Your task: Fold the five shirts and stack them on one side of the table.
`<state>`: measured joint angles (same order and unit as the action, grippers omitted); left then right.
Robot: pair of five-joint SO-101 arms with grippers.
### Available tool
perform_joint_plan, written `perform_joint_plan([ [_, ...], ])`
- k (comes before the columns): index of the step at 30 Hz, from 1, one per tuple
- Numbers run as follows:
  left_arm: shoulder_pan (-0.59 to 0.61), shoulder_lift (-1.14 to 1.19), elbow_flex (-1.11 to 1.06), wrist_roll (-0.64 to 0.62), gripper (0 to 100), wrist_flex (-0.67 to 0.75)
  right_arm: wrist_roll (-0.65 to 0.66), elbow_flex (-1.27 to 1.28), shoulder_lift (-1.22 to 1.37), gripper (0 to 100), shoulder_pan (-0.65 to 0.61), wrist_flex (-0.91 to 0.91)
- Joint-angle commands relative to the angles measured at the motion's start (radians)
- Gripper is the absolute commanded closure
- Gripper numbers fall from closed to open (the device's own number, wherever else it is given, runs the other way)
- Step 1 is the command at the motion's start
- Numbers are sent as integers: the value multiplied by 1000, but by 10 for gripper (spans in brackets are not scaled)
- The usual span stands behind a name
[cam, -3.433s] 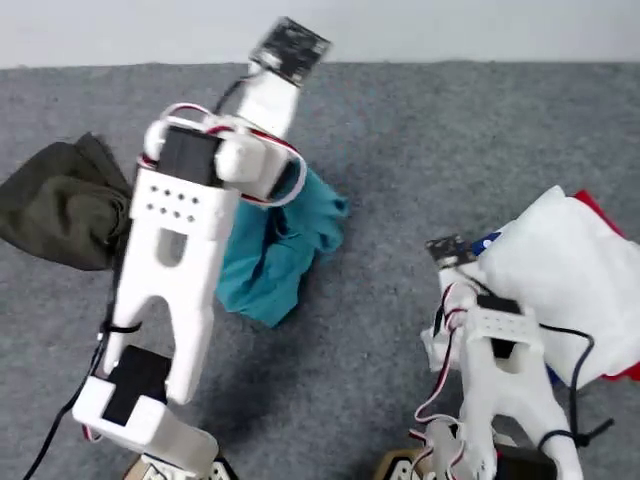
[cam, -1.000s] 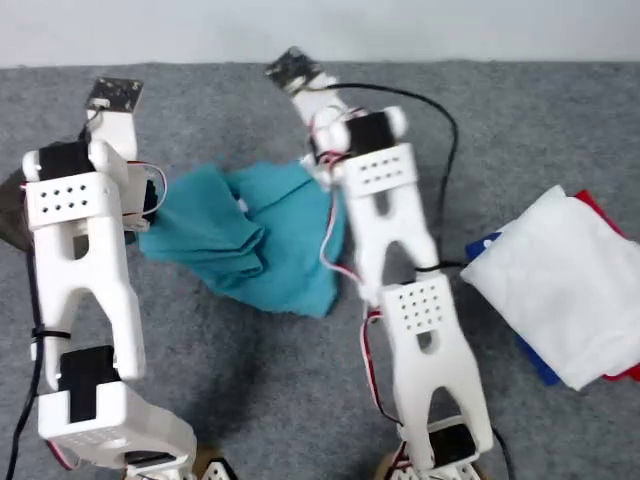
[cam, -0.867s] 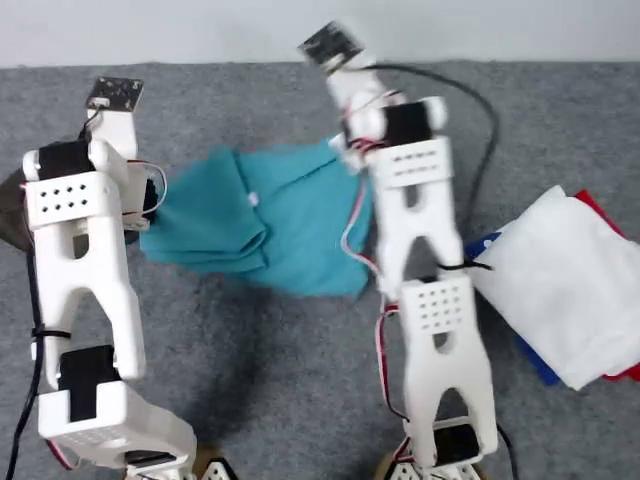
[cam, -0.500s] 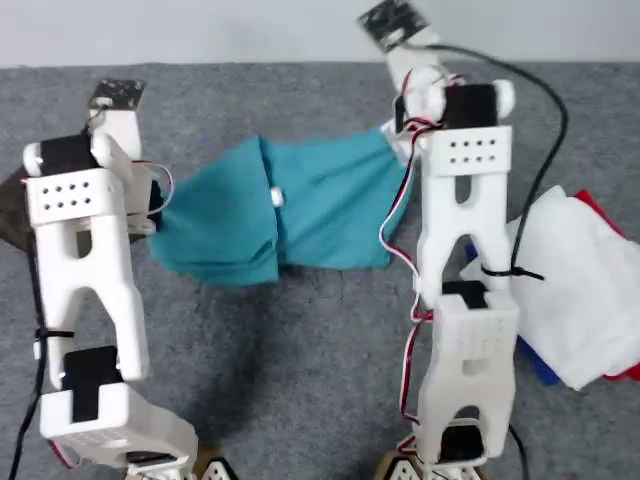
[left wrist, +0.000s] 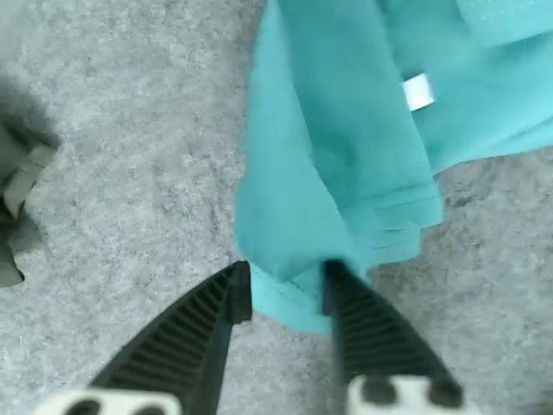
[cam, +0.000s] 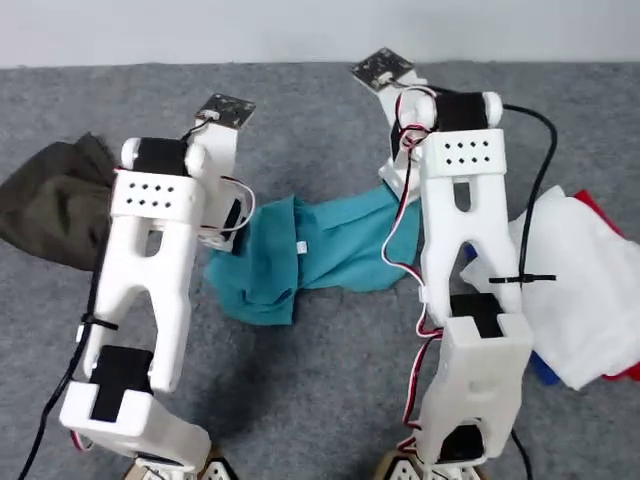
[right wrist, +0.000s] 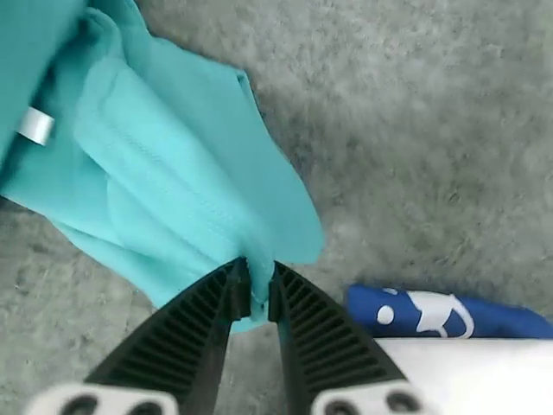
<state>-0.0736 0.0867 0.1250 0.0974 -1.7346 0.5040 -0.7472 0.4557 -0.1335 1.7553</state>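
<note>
Spreading the teal shirt (cam: 330,255): one hem pinched tight in the right pincer (right wrist: 257,268), opposite hem between the half-parted left pincer (left wrist: 285,272). Next, likely: close, draw taut, lay flat.

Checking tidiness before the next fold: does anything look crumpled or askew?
Yes. The teal shirt lies bunched and creased, not spread flat, and the olive shirt sits apart in a crumpled heap.
</note>
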Motion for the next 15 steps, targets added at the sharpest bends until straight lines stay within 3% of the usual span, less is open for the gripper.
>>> perform_joint_plan([
  [1, 18, -43, 50, -9, 810, -14, 14, 23, -70, 988, 13, 21],
  [3, 101, -34, 131, -18, 810, 21, 14, 52, -70, 988, 13, 16],
  [6, 242, -32, 211, -132, 796, 81, 11, 80, -67, 988, 18, 12],
  [9, 302, -32, 216, -219, 773, 103, 9, 84, -64, 988, 18, 10],
  [11, 264, -32, 191, -226, 771, 60, 8, 84, -64, 988, 18, 10],
  [15, 6, -34, 39, -224, 771, -18, 8, 86, -62, 988, 18, 10],
])
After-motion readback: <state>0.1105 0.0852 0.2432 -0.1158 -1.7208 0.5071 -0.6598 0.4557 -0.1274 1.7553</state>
